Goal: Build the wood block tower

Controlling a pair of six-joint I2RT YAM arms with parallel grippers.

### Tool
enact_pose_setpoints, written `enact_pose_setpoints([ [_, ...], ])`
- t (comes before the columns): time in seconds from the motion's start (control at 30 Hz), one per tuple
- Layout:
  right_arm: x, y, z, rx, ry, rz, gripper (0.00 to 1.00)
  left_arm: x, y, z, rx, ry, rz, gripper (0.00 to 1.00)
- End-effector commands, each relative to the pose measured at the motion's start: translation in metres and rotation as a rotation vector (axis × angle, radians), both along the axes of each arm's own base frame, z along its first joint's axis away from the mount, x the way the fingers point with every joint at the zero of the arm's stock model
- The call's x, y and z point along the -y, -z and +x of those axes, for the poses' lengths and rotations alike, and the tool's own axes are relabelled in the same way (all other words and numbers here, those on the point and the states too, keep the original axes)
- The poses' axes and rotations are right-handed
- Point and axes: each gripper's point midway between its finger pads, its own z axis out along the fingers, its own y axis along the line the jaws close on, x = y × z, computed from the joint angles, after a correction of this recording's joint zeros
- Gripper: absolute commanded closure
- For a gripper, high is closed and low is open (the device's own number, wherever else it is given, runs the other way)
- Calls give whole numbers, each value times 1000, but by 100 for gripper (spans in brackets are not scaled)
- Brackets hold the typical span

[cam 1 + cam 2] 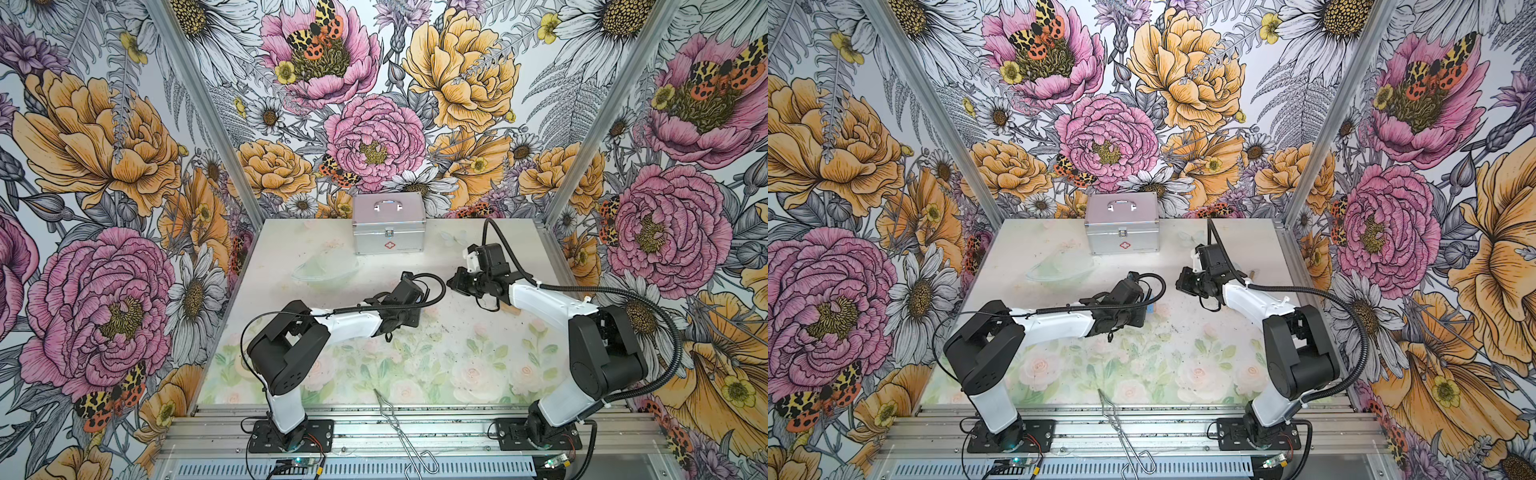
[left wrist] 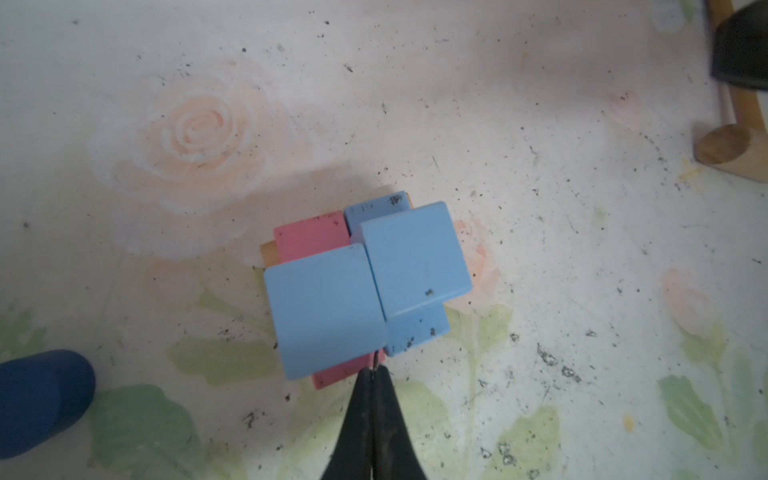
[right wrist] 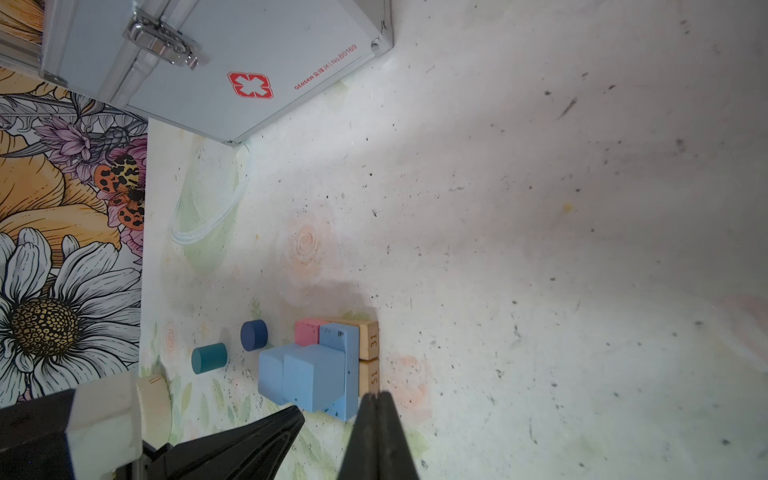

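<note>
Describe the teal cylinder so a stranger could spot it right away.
Start at the silver first-aid case at the back of the table, then find the stack of light blue and pink blocks in front of it. Two short cylinders sit beside that stack; the teal cylinder is the farther one, greenish where its neighbour, the dark blue cylinder, is navy.

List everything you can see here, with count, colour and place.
table: one, pale floral, under everything.
cubes: two, light blue, side by side on top.
slabs: two, pink and blue, under the cubes.
planks: two, tan, under the slabs.
cylinders: two, dark blue and teal, near the cubes.
wood piece: tan, partly out of frame, count unclear.
case: one, silver, table's far edge.
bowl: one, clear, near the case.
tape: one roll, beige, past the cylinders.
tongs: one, metal, front rail.
arms: two, white and black, front corners.
left claw: one, black, shut, by the slabs.
right claw: one, black, shut, by the planks.
</note>
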Motion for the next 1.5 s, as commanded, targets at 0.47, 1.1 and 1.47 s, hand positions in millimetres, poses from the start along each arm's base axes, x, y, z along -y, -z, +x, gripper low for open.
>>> enact_pose_setpoints([
  [0.47,0,-16,3,45,5,28,100,0,-3,9,17,-37,2,100],
  [1.1,-1,-14,3,40,4,33,100,1,-2,12,14,-37,11,100],
  [1.47,-1,-14,3,41,4,33,100,-2,-4,16,15,-45,12,100],
])
